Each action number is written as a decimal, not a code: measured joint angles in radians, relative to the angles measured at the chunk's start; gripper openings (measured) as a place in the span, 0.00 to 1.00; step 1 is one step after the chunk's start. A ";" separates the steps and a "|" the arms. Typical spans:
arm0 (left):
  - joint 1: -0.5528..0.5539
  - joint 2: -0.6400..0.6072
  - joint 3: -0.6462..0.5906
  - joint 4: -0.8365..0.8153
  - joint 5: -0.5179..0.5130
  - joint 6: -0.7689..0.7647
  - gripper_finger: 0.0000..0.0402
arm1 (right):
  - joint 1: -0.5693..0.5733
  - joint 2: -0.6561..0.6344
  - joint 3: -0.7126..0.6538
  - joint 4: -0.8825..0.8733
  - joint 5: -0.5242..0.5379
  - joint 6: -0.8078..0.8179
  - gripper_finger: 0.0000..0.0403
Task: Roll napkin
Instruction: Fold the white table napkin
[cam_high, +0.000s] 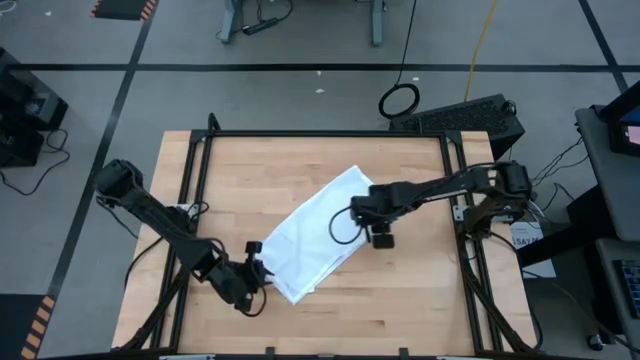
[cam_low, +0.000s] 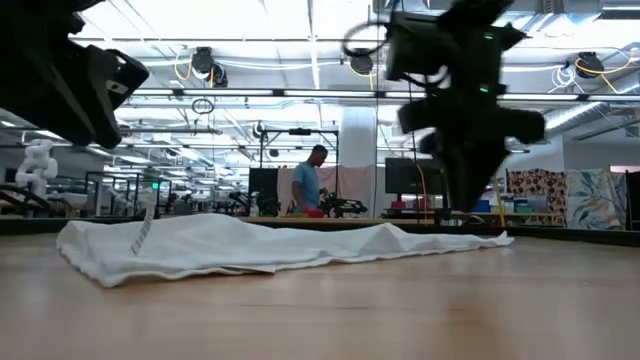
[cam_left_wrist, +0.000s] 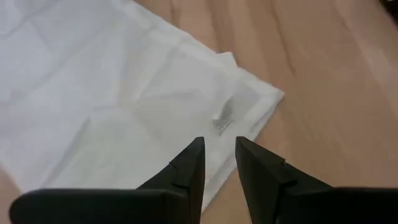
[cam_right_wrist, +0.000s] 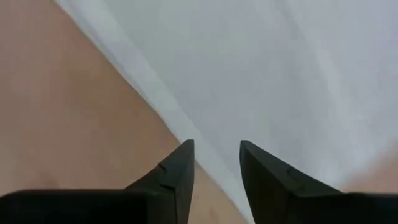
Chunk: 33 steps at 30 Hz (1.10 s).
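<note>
The white napkin (cam_high: 315, 235) lies flat on the wooden table as a long folded strip, slanting from the far middle to the near left. My left gripper (cam_high: 258, 272) hangs open above the napkin's near-left end (cam_left_wrist: 236, 106), tilted down toward it, with nothing between its fingers (cam_left_wrist: 219, 149). My right gripper (cam_high: 382, 238) points down, open, over the napkin's right long edge (cam_right_wrist: 155, 93), and is lifted clear of the cloth in the low view (cam_low: 470, 190).
A black metal frame (cam_high: 320, 133) borders the tabletop. Bare wood (cam_high: 430, 300) lies to the near right of the napkin. Beyond the table, a person (cam_low: 310, 180) stands in the room.
</note>
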 joint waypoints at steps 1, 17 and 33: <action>0.000 0.000 -0.002 -0.011 -0.016 -0.001 0.24 | 0.000 -0.023 -0.033 -0.002 0.022 0.008 0.30; 0.011 0.005 -0.136 0.171 -0.174 -0.001 0.24 | 0.003 -0.248 -0.403 0.217 0.191 0.046 0.30; 0.014 0.005 -0.154 0.203 -0.176 -0.004 0.24 | -0.012 -0.175 -0.386 0.175 0.215 0.052 0.01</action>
